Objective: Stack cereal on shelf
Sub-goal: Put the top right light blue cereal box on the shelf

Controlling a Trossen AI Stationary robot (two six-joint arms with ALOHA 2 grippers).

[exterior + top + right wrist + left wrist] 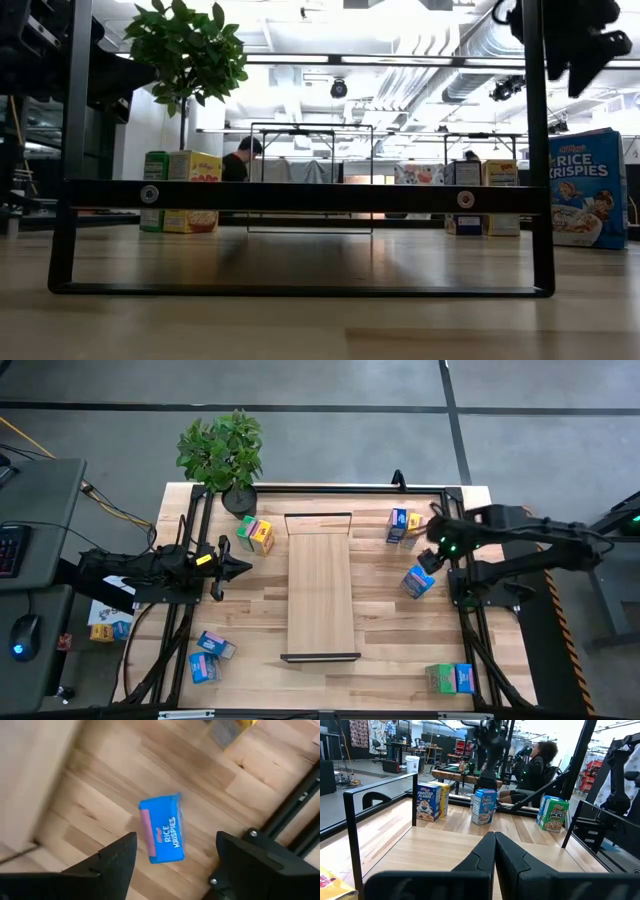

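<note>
Plank table (pixel 380 610) of pale butcher-block wood, black metal rails along its sides; left tool (pixel 243 568) rests with its fingers pressed together near the table's left edge, beside a yellow and green cardboard pair (pixel 255 535). Smooth light-wood shelf (pixel 321 585) runs down the middle, bare, thin black brackets at both ends. Right tool (pixel 430 558) hangs with fingers apart over a blue Rice Krispies box (pixel 162 834) on the planks right of the shelf; other small cereal boxes (pixel 403 526) stand scattered around the table's edges.

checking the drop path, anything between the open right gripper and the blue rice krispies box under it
Nothing. In the right wrist view the open right gripper hangs above the blue Rice Krispies cardboard box, which stands alone on the pale wooden plank tabletop.
</note>
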